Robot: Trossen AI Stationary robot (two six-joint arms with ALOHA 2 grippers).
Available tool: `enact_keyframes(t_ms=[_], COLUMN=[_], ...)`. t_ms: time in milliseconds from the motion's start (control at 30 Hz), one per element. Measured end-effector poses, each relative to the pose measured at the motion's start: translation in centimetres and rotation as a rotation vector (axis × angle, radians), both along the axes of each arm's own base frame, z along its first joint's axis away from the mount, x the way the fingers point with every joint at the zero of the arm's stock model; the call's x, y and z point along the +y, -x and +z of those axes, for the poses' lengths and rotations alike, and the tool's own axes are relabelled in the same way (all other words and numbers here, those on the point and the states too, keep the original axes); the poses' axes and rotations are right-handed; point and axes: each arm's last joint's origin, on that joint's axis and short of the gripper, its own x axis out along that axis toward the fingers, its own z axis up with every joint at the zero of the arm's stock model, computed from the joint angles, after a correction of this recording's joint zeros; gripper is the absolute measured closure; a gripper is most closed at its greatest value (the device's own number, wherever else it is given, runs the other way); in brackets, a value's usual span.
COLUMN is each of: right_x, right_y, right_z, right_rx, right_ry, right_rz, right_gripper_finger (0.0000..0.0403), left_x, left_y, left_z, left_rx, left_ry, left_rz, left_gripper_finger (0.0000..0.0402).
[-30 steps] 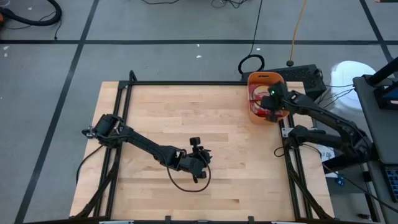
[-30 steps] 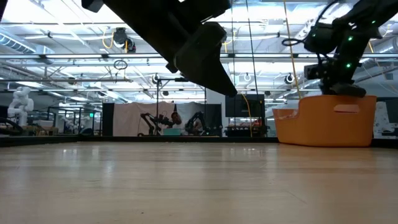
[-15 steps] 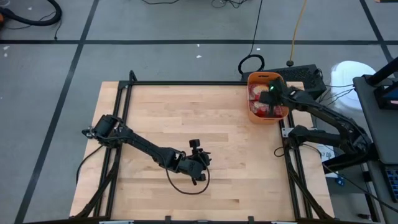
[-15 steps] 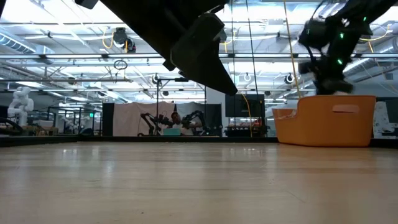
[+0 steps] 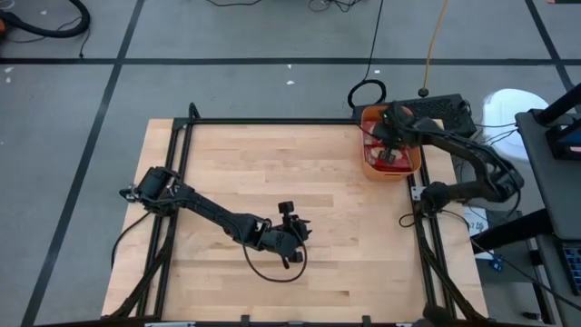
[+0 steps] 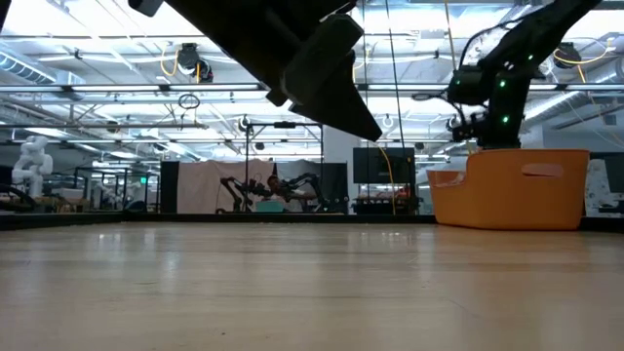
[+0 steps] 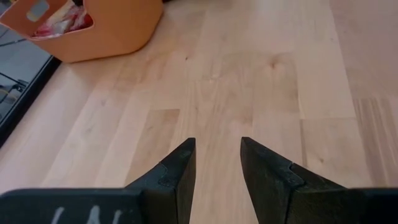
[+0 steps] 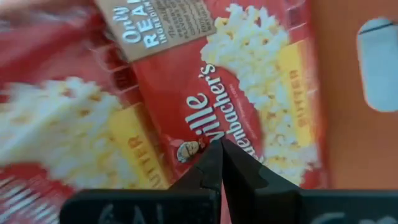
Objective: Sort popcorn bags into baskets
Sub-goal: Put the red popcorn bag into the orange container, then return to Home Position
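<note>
Wooden table (image 5: 300, 182), orange bin (image 5: 369, 163) at far right corner, popcorn bags (image 8: 205, 81) heaped inside. Right gripper (image 5: 388, 151) over them, fingers pressed together, empty. Left gripper (image 7: 217, 171) mid-table, parted, empty.

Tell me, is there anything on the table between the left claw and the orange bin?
Nothing: only bare wood lies between the left gripper and the orange bin, as the high view shows.

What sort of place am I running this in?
Probably a robotics lab or workshop hall: other robot arms stand at benches behind the wooden table, a white humanoid robot at the far side, exposed ceiling trusses overhead.
</note>
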Motion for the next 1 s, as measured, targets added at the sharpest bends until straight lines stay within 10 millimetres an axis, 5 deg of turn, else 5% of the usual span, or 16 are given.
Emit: enact_keyframes(t_ms=[233, 500, 700, 1000], right_x=[-0.9, 0.1, 2.8, 8.4], right_y=[0.1, 0.7, 0.6, -2.1], right_z=[-1.3, 1.0, 3.9, 8.2], right_rx=[0.106, 0.034, -0.123, -0.687], right_ry=[-0.008, 0.101, 0.194, 0.180], right_rz=[-0.049, -0.051, -0.023, 0.177], right_gripper_finger=[0.0403, 0.0403, 0.0403, 0.0403], left_x=[0.0, 0.0, 0.0, 1.5], left_y=[0.1, 0.1, 0.1, 0.1], left_z=[-0.1, -0.1, -0.1, 0.6], left_rx=[0.007, 0.007, 0.007, 0.007], left_ry=[-0.001, 0.001, 0.001, -0.061], left_rz=[0.001, 0.003, 0.003, 0.089], left_gripper_finger=[0.0270, 0.0270, 0.0270, 0.0270])
